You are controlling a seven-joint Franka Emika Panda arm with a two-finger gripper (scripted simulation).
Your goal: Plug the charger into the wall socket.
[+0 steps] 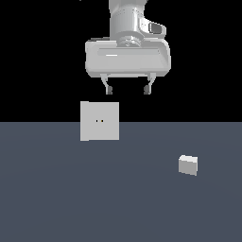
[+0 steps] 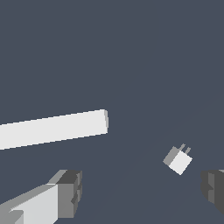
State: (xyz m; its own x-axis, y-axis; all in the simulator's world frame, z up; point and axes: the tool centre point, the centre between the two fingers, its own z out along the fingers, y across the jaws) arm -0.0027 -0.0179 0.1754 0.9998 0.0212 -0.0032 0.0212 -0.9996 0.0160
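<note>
In the exterior view my pincer (image 1: 127, 89) hangs high with its 2 fingers apart and empty, the wall socket (image 1: 99, 121) upright just below at about 7 o'clock and the charger (image 1: 188, 165) lying well apart on the surface (image 1: 56, 198) at about 4 o'clock, so descending straight risks striking the plate. In the wrist view the charger's 2 prongs (image 2: 185, 148) sit askew to my fingers (image 2: 65, 192), so I judge an unaligned grasp could clamp it crooked and jam insertion.

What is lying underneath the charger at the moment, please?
Only the bare dark floor: the charger rests on it, apart from the wall socket. Its underside is hidden.
</note>
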